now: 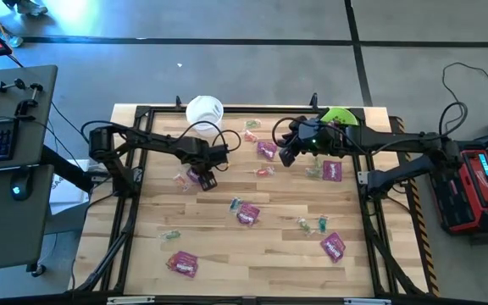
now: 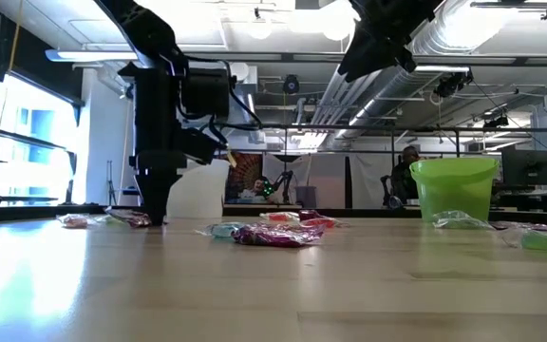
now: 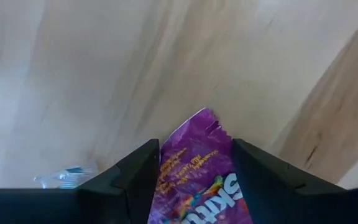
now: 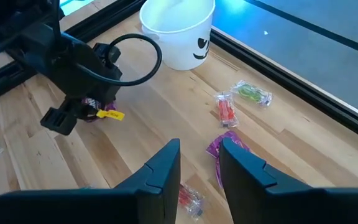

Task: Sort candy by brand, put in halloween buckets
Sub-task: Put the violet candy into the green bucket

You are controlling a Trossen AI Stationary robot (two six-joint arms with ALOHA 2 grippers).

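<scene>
The left gripper [image 1: 203,178] is down at the wooden table [image 1: 252,254], its two fingers [image 3: 135,180] standing either side of a magenta-purple packet [image 3: 194,174]; they flank it closely, though whether they already pinch it I cannot tell from the wrist view. To do this step well, I judge the fingers should close squarely across the packet's width, lift straight up so the clear-wrapped piece [image 3: 61,177] just beside it is not dragged along, then carry to the white bucket [image 1: 204,111] at the table's far edge. That bucket looks empty in the right wrist view. Further right, loose candy lies scattered over the boards, including another purple packet [image 1: 247,214] mid-table. The right gripper [image 1: 288,155] hangs above the table with nothing between its slightly parted fingers. The lime green bucket [image 1: 339,116] stands behind it; its contents are hidden.
</scene>
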